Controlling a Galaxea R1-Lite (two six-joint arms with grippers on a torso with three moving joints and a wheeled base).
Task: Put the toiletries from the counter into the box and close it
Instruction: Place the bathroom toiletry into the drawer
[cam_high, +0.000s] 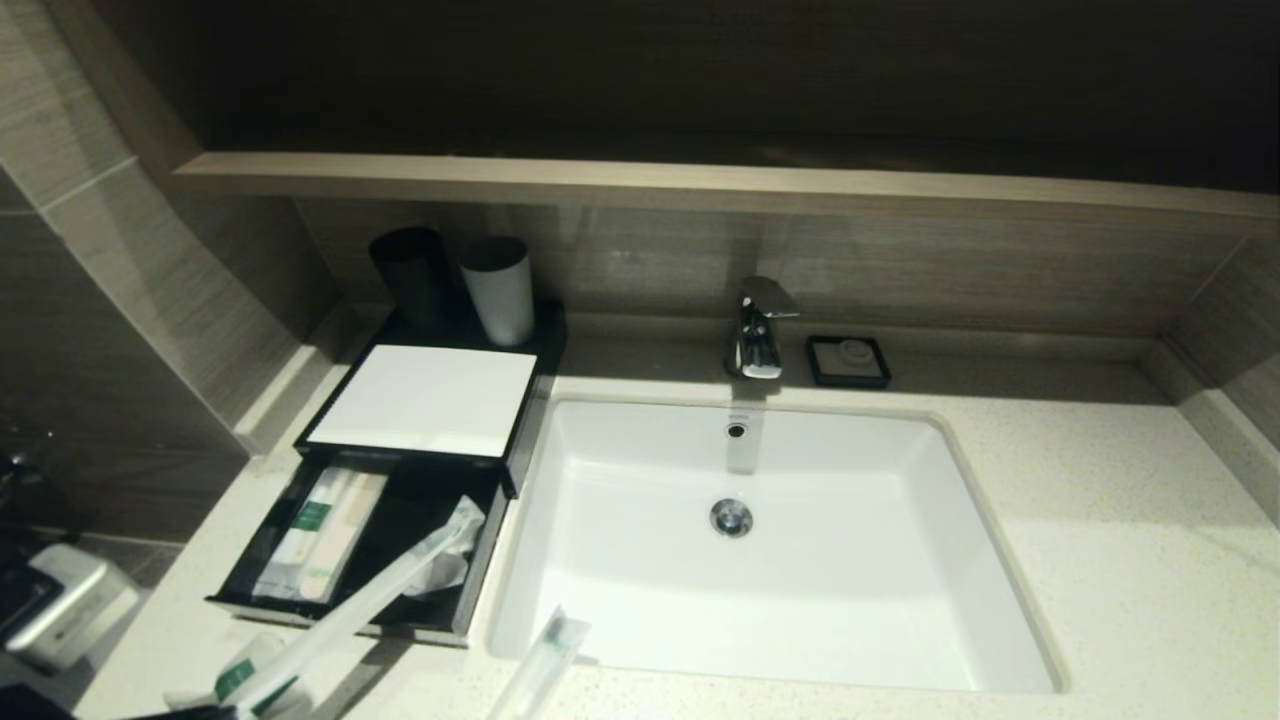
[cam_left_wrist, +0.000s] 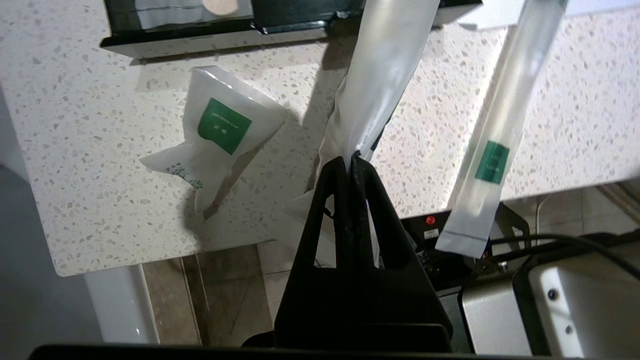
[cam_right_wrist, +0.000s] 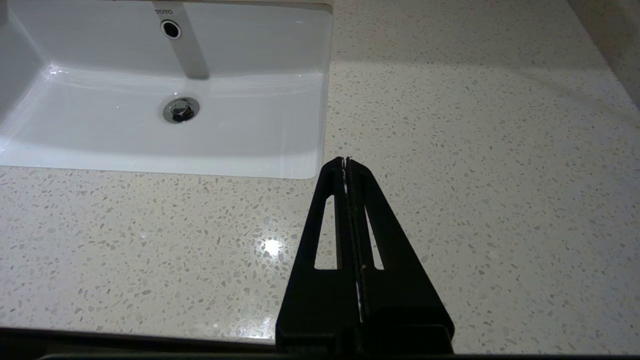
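Observation:
My left gripper is shut on the near end of a long clear sachet. The sachet slants up from the counter's front edge, and its far end is over the open drawer of the black box. The small white packet with a green label lies on the speckled counter in front of the drawer. A second long sachet lies to the right, overhanging the counter's front edge; it also shows in the head view. My right gripper is shut and empty over the counter, right of the basin.
The drawer holds several packets. A black cup and a white cup stand on the back of the box's top. The white basin lies right of the box, with a faucet and a soap dish behind it.

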